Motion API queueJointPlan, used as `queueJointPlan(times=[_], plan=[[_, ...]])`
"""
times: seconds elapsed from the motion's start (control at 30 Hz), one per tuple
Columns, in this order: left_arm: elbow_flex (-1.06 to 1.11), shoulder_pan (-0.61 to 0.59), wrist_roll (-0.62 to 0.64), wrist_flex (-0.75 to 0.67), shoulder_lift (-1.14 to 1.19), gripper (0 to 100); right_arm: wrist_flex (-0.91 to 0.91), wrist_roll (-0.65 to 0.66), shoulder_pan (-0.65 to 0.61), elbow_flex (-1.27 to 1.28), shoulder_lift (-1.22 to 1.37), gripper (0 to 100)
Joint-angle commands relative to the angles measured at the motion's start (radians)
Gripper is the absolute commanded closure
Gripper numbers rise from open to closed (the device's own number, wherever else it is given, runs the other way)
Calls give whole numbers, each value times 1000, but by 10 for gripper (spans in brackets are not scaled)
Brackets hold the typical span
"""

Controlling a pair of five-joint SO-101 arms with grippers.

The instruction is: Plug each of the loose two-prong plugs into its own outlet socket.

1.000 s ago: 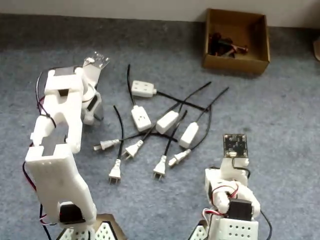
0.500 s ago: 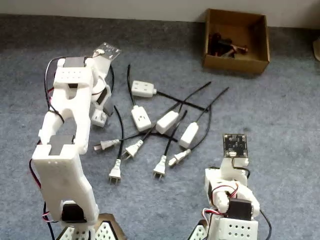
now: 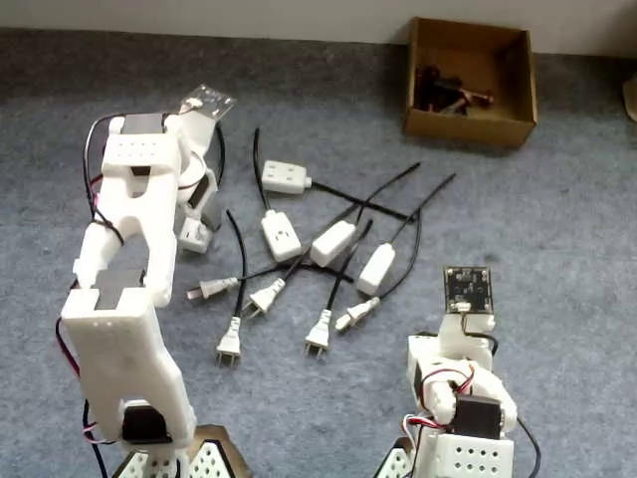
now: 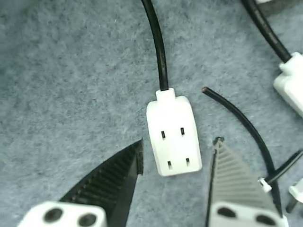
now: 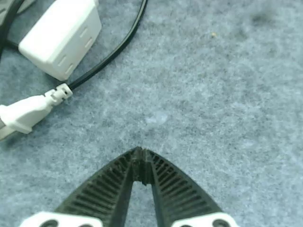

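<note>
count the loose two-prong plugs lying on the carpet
5, all unplugged on the carpet: first plug farthest left, second plug closer to the robot, third plug in the middle, fourth plug closer again, fifth plug farthest right. None seems hidden, though cords overlap.

outlet sockets [image 3: 282, 236]: white blocks, lying flat, spread mid-scene, none with a plug in it | two-prong plugs [image 3: 229, 346]: white, loose, in a ragged row nearer the arms | black cords [image 3: 242, 254]: short, crossing

Grey carpet [image 3: 557, 229] with corded white sockets [image 3: 282, 235], loose two-prong plugs [image 3: 229, 346] and an open cardboard box [image 3: 468, 128].
</note>
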Motion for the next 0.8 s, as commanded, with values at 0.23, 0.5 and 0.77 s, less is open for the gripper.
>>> queueJointPlan(times=[0.23, 0.5, 0.77], plan=[[67, -30, 11, 5, -15, 780, 1, 8, 12, 128, -15, 992], [70, -30, 21, 3, -8, 787, 1, 8, 12, 128, -15, 992], [120, -5, 44, -75, -8, 800, 1, 8, 12, 128, -15, 992]])
